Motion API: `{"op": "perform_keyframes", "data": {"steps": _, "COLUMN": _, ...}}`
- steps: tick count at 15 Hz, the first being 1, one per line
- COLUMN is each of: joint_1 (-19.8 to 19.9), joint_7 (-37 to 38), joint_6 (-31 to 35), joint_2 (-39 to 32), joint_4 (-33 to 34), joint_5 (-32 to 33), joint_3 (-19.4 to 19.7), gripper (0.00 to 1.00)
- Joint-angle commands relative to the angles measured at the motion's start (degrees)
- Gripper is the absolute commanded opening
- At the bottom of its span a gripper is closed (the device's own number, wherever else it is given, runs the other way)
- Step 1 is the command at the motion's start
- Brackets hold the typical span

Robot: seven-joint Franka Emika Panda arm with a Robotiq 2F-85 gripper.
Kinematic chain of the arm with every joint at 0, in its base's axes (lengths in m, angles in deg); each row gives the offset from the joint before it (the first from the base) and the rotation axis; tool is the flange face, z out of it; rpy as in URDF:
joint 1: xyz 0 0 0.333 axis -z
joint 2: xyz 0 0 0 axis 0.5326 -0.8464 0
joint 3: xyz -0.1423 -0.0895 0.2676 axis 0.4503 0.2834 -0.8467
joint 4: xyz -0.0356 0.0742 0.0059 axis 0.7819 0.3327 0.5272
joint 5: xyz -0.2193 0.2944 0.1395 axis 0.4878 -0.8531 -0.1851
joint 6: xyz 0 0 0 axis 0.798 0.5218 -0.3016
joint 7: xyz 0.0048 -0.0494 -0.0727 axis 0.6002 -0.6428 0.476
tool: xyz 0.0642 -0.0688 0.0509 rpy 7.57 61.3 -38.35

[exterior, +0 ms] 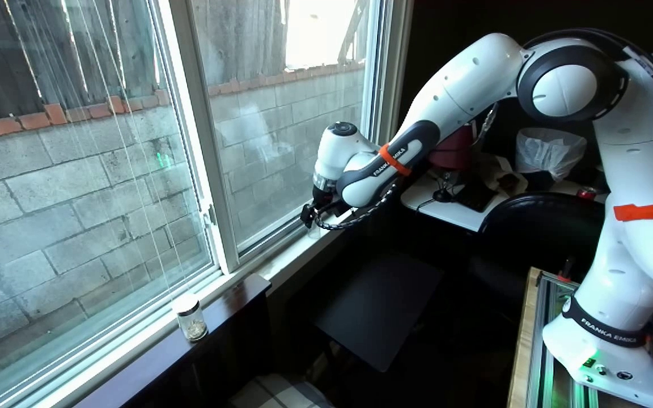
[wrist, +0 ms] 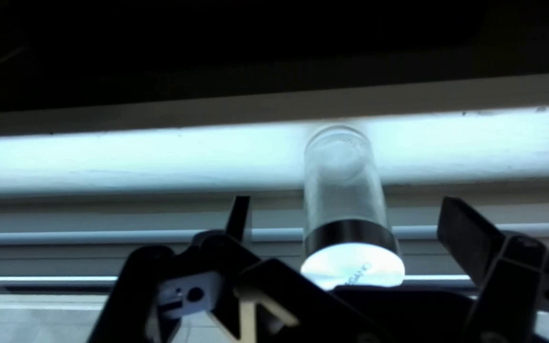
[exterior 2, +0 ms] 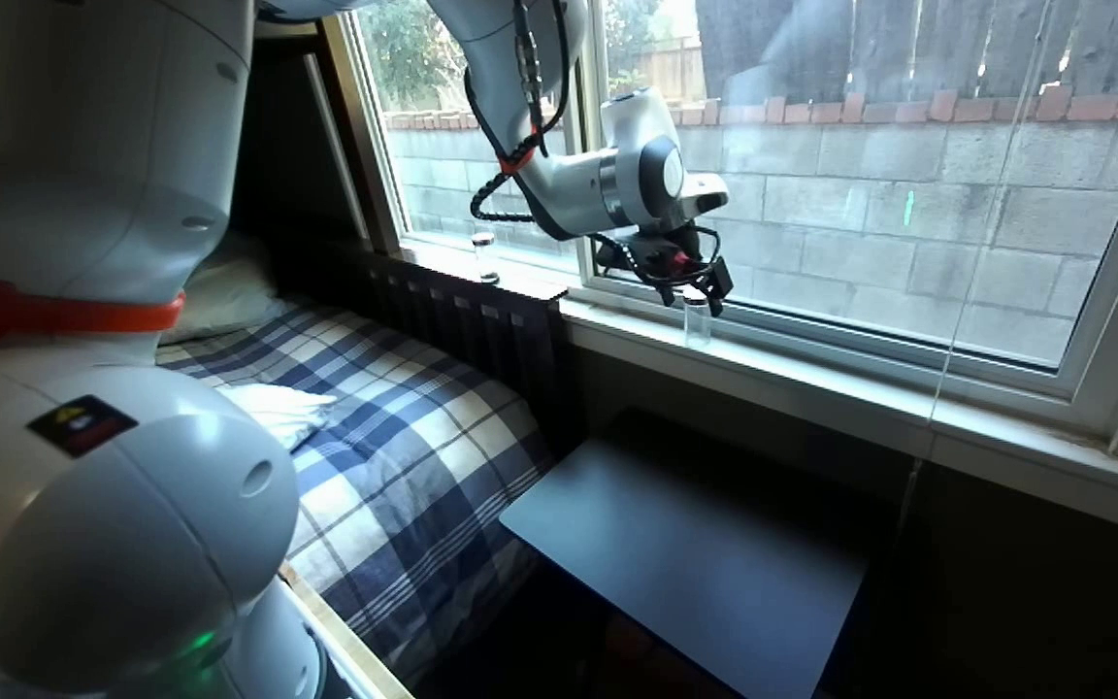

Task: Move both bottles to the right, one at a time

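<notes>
Vertically, cap (wrist: 353, 267) up, one bottle (wrist: 343, 190) stands between the parted fingers (wrist: 467, 233) of the pincer (wrist: 350, 221).

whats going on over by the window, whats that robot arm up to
A robot arm reaches to the window, with its gripper open at the capped end of a small clear bottle standing on the windowsill. The wrist view shows a gap on each side, so that bottle isn't gripped. The second bottle stands farther along the window, away from the gripper. The job is to move both to the right, one at a time.
</notes>
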State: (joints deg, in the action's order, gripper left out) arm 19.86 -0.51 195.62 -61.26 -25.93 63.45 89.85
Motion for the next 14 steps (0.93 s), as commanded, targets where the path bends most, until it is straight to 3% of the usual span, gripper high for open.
{"op": "perform_keyframes", "data": {"steps": 1, "joint_1": -2.5, "joint_7": 2.4, "joint_6": -15.0, "joint_2": 5.4, "joint_4": -1.1, "joint_5": -0.1, "joint_3": 0.8, "gripper": 1.0}}
{"op": "perform_keyframes", "data": {"steps": 4, "joint_1": -1.5, "joint_7": 1.7, "joint_6": -24.9, "joint_2": 10.4, "joint_4": -2.1, "joint_5": 0.0, "joint_3": -1.6, "gripper": 1.0}}
{"op": "perform_keyframes", "data": {"steps": 9, "joint_1": 1.3, "joint_7": -6.5, "joint_6": -33.1, "joint_2": 18.2, "joint_4": -4.1, "joint_5": -6.1, "joint_3": -8.0, "gripper": 1.0}}
{"op": "perform_keyframes", "data": {"steps": 14, "joint_1": 2.6, "joint_7": -21.1, "joint_6": -30.1, "joint_2": 24.3, "joint_4": -8.5, "joint_5": -14.7, "joint_3": -13.3, "gripper": 1.0}}
